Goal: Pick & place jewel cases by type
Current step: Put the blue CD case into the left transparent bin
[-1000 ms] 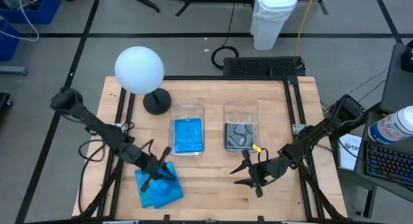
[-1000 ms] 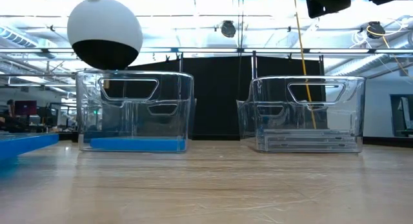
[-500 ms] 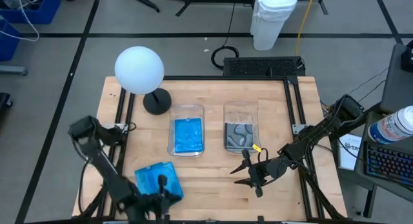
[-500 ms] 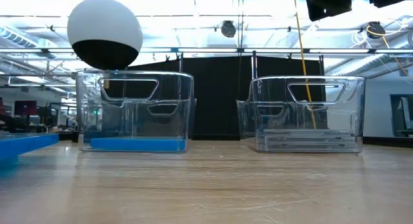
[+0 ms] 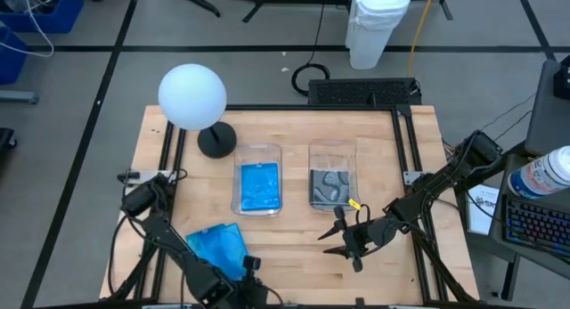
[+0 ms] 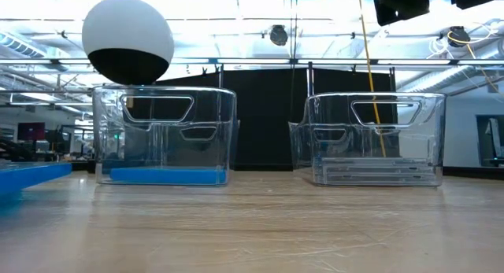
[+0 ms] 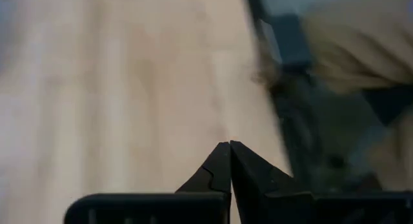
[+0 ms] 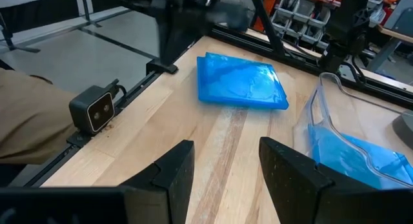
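A small stack of bright blue jewel cases (image 5: 216, 247) (image 8: 242, 82) lies flat on the wood table at the near left, and its edge also shows at table height (image 6: 24, 175). My left gripper (image 5: 250, 268) (image 7: 229, 146) is shut and holds nothing. It hangs over bare wood by the near edge, just right of the stack. My right gripper (image 5: 343, 242) (image 8: 222, 162) stands open at the near right, with nothing between its fingers. A blue case lies in the left bin (image 5: 258, 186), and a clear case with a grey-black insert lies in the right bin (image 5: 331, 186).
Two clear bins (image 6: 165, 135) (image 6: 374, 139) stand side by side mid-table. At the far left is a white globe lamp (image 5: 191, 95) on a black foot. A dark frame runs along the table's edges (image 7: 290, 56). Bare wood lies between the bins and the near edge.
My left gripper has swung off the blue stack toward the near edge and a little to the right. It has sunk and tipped downward as the arm folded. Its fingers hold nothing. The right arm has kept still.
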{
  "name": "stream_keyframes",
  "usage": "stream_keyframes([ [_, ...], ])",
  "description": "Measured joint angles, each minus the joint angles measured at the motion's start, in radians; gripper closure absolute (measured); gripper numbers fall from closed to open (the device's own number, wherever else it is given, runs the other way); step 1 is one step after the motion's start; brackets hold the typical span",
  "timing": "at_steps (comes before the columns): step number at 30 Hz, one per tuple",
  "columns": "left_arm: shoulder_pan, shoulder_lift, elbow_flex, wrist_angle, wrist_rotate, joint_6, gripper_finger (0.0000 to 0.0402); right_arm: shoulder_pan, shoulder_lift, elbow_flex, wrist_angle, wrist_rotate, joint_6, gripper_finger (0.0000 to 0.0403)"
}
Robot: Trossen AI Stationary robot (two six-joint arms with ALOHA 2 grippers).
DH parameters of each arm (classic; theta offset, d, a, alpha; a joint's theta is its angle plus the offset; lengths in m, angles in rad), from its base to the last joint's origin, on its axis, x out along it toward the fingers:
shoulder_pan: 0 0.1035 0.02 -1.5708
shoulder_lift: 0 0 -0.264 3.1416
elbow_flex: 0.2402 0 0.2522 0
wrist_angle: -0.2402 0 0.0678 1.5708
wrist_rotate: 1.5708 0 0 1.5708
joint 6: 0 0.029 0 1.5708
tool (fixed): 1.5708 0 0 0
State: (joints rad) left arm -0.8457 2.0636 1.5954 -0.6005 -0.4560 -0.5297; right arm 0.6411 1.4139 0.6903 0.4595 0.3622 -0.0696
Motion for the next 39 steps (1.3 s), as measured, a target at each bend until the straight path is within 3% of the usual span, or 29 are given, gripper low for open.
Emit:
stream_keyframes([
  [3, -0.038, 0.013, 0.109, -0.196, -0.152, -0.095, 0.0397, 0.000, 0.000, 0.000, -0.003, 0.000, -0.002, 0.0238],
  [6, -0.072, 0.060, 0.265, -0.447, -0.209, -0.274, 0.0398, 0.000, 0.000, 0.000, -0.016, 0.000, -0.016, 0.0238],
  [9, -0.072, 0.166, 0.437, -0.686, -0.152, -0.443, 0.0399, 0.000, 0.000, -0.001, -0.028, 0.000, -0.023, 0.0238],
  [13, -0.060, 0.356, 0.641, -0.961, 0.032, -0.622, 0.0399, 0.000, 0.000, -0.001, -0.024, -0.001, -0.022, 0.0238],
  [16, -0.056, 0.440, 0.668, -0.952, 0.122, -0.586, 0.0400, 0.000, 0.000, -0.001, -0.024, -0.001, -0.022, 0.0238],
  [21, -0.050, 0.456, 0.671, -0.980, 0.089, -0.639, 0.0400, 0.000, 0.000, -0.001, -0.012, -0.001, -0.022, 0.0238],
  [24, -0.061, 0.459, 0.686, -0.965, 0.039, -0.601, 0.0400, 0.000, 0.000, -0.001, -0.003, -0.001, -0.022, 0.0238],
  [29, -0.066, 0.455, 0.693, -0.961, 0.052, -0.523, 0.0392, 0.000, 0.000, -0.001, 0.003, -0.001, -0.023, 0.0238],
  [33, -0.054, 0.456, 0.693, -0.962, 0.080, -0.557, 0.0332, 0.000, 0.000, -0.001, 0.003, -0.001, -0.024, 0.0238],
  [39, -0.038, 0.456, 0.693, -0.970, 0.104, -0.564, 0.0199, 0.000, 0.000, -0.001, 0.001, -0.001, -0.025, 0.0238],
])
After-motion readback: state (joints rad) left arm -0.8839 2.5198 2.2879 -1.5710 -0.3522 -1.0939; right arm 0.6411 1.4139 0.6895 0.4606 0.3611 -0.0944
